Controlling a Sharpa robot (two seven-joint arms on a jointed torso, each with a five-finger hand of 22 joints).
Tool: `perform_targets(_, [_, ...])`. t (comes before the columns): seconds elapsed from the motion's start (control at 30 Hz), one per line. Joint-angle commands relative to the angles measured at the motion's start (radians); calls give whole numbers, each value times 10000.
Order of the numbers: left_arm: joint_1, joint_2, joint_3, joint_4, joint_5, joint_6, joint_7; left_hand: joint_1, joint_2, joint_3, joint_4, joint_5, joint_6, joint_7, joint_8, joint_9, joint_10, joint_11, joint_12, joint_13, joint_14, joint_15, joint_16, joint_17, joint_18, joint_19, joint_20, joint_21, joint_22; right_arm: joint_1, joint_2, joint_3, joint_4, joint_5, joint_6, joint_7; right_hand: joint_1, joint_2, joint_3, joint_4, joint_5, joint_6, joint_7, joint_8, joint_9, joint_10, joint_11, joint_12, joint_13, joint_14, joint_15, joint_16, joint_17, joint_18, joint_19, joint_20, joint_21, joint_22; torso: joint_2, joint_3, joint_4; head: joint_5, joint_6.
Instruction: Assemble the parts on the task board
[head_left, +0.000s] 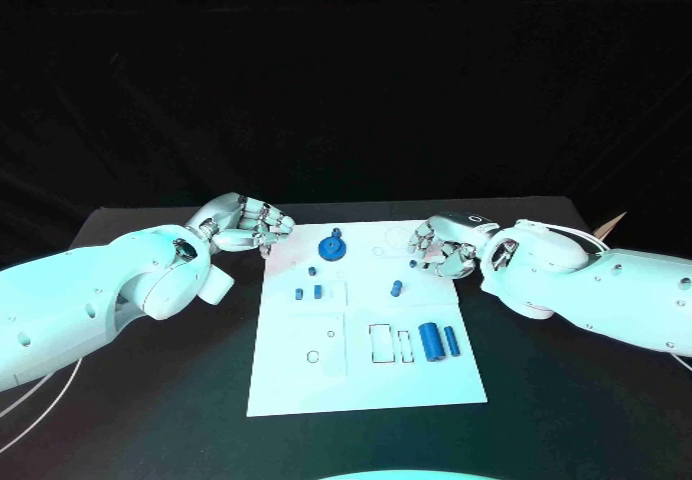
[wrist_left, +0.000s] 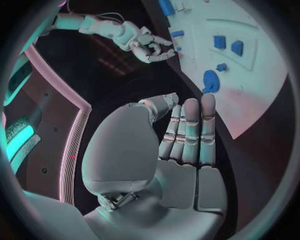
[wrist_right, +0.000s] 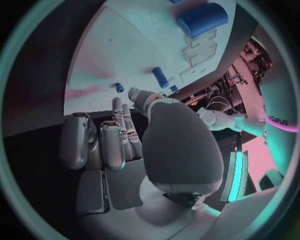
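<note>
**Both robot hands empty at the board's far corners**

Head view: white task board (head_left: 296, 375) flat on black bench (head_left: 577, 400), carrying blue parts: gear (head_left: 333, 246), 2 cylinders (head_left: 440, 340). Left robot hand (head_left: 248, 226) and right robot hand (head_left: 444, 246) beside far corners.

Left wrist view: fingers straight, released.

Right wrist view: fingers loosely apart, grasping nothing.

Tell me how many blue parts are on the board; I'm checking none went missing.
At least 8 visible: a round disc at the far edge, three small pieces below it, two near the right hand, two cylinders nearer. That hand's fingers may hide more.
</note>
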Motion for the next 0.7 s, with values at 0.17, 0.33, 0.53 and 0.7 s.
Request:
perform_targets(0.17, [2,-157,14,168,2300,8,1273,-68,82,-121,-19,0,-134,32,56,8,-174,15,49,-40,-147,26,-192,-142,77,-127,10,-155,-96,-110,172,-2,-22,-1891,403,-982,-214,37,198,-76,-27,153,-201,59,7,228,-125,-341,-344,401,-64,-13,-75,-4,114,-55,148,477,-7,-1,-6,6,23])
perform_targets(0.33, [2,-212,15,177,2370,3,1349,-81,82,-146,-16,-1,-137,33,64,9,-190,18,52,-45,-146,30,-203,-157,76,-128,15,-172,-109,-146,273,-4,-63,-2126,288,-1230,-259,47,240,-102,3,148,-196,41,3,264,-132,-441,-443,408,-78,-19,-82,-11,133,-75,173,498,3,1,11,-22,14])
perform_targets(0.53, [2,-249,15,185,2396,55,1353,-105,98,-177,0,-5,-140,35,75,11,-199,20,63,-48,-124,34,-199,-169,76,-118,21,-189,-125,-202,403,-7,-134,-2215,288,-1318,-309,66,273,-120,37,156,-152,32,3,306,-100,-515,-522,415,-61,-23,-89,-21,152,-78,200,521,2,10,-2,-1,1])
perform_targets(0.7, [2,-254,15,189,2401,94,1317,-114,116,-200,7,-5,-149,35,81,10,-200,18,78,-50,-90,34,-182,-174,78,-99,24,-198,-137,-259,508,-9,-202,-2180,247,-1298,-336,130,325,-141,55,191,-137,41,10,390,-82,-554,-580,420,-46,-24,-91,-24,160,-72,205,529,0,11,-2,-2,-8])
